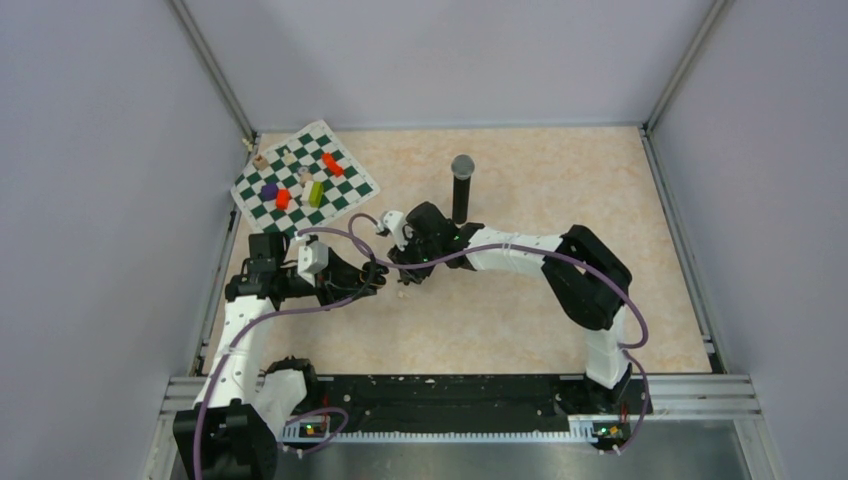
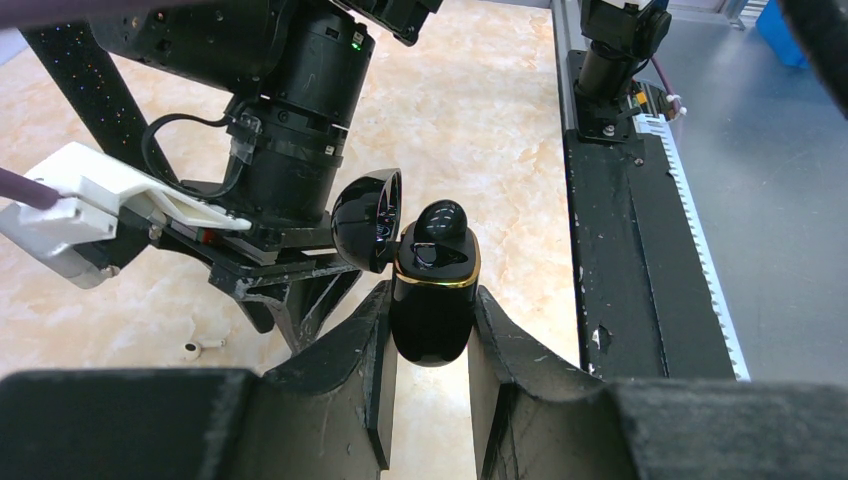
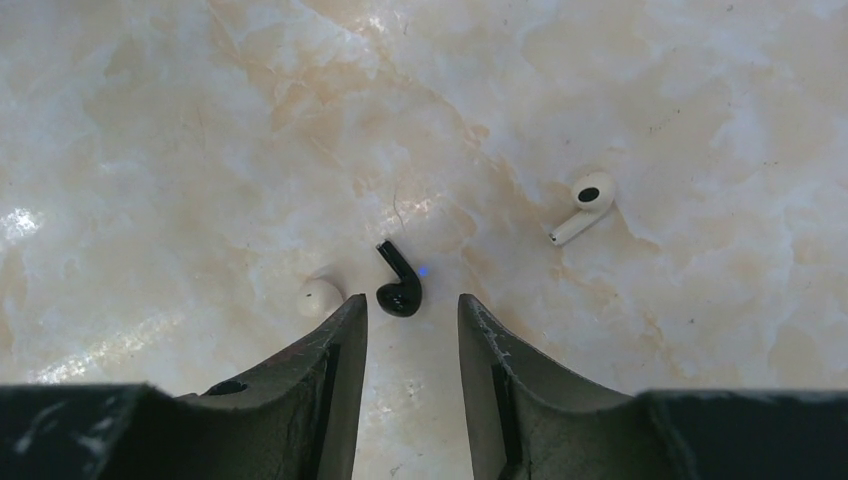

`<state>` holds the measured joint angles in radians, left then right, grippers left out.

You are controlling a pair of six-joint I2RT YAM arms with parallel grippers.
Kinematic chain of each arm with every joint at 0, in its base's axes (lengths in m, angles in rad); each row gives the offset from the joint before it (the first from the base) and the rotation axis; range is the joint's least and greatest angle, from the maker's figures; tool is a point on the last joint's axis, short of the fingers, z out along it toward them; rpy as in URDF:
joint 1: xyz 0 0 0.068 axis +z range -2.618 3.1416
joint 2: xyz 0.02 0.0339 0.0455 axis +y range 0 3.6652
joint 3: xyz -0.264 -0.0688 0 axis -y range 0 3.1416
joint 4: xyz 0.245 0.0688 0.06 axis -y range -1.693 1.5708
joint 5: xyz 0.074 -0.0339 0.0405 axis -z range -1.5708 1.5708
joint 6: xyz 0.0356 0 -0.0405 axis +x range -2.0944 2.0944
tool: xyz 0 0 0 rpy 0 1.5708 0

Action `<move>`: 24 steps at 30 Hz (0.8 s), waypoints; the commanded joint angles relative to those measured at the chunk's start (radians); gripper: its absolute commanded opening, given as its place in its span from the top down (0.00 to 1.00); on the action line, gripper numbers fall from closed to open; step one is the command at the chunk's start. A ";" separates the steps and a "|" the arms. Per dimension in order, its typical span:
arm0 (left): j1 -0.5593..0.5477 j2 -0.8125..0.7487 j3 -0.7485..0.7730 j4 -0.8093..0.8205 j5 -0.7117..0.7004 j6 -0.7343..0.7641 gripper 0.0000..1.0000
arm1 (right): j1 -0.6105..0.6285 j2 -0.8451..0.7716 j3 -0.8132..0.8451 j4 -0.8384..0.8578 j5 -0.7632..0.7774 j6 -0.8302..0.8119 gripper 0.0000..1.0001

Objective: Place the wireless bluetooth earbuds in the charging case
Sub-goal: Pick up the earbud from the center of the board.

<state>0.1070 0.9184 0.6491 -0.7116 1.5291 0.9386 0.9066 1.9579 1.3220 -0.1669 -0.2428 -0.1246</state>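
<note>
Low in the left wrist view, the left gripper (image 2: 431, 300) is clamped on the charging case (image 2: 432, 335), glossy black with a gold rim, its lid (image 2: 368, 220) swung open leftward and one black bud (image 2: 442, 222) seated in its top. Only the right wrist view shows the right gripper (image 3: 411, 303) parted and empty. Just past its tips a black stemmed earbud (image 3: 400, 287) lies on the marble table (image 3: 650, 90), with a whitish earbud (image 3: 320, 296) beside the left finger and a white earbud (image 3: 583, 203) farther to the upper right. Overhead, the microphone (image 1: 461, 180) stands beyond both grippers.
</note>
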 commanded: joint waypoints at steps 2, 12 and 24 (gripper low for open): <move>0.005 -0.011 0.023 0.000 0.151 0.018 1.00 | -0.002 0.024 0.038 -0.053 0.023 -0.029 0.60; 0.006 -0.014 0.022 0.000 0.152 0.022 1.00 | -0.002 0.069 0.062 -0.076 -0.013 0.020 0.50; 0.007 -0.016 0.020 0.000 0.150 0.025 1.00 | -0.001 0.083 0.070 -0.075 -0.013 0.079 0.55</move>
<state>0.1089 0.9180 0.6491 -0.7116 1.5291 0.9447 0.9066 2.0239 1.3575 -0.2436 -0.2623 -0.0666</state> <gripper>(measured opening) 0.325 0.463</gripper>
